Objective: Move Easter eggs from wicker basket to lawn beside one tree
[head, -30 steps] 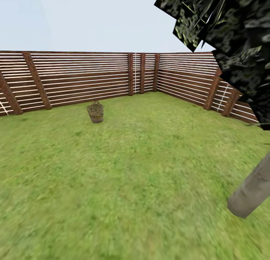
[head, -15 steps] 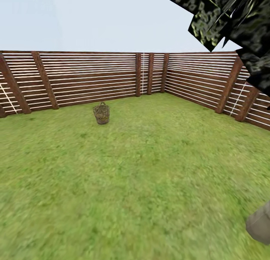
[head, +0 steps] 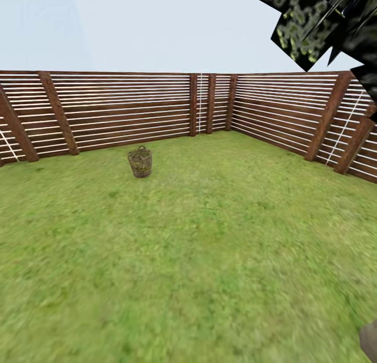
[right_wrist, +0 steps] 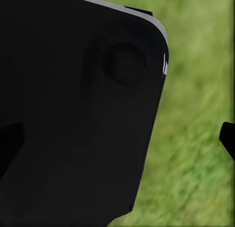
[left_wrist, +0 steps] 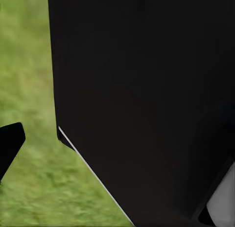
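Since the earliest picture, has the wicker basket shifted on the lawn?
No. The wicker basket keeps its place relative to the fence corner; both slide together, so the camera moved.

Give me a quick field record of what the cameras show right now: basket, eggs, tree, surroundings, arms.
basket: wicker basket upright on the lawn, left of centre, well ahead, short of the fence
eggs: cannot tell; basket contents too small to make out
tree: dark foliage at upper right, trunk base at the lower right edge
surroundings: brown slat fence across the back and right, corner behind the basket
arms: wrist views show dark robot body over grass; finger state cannot be told
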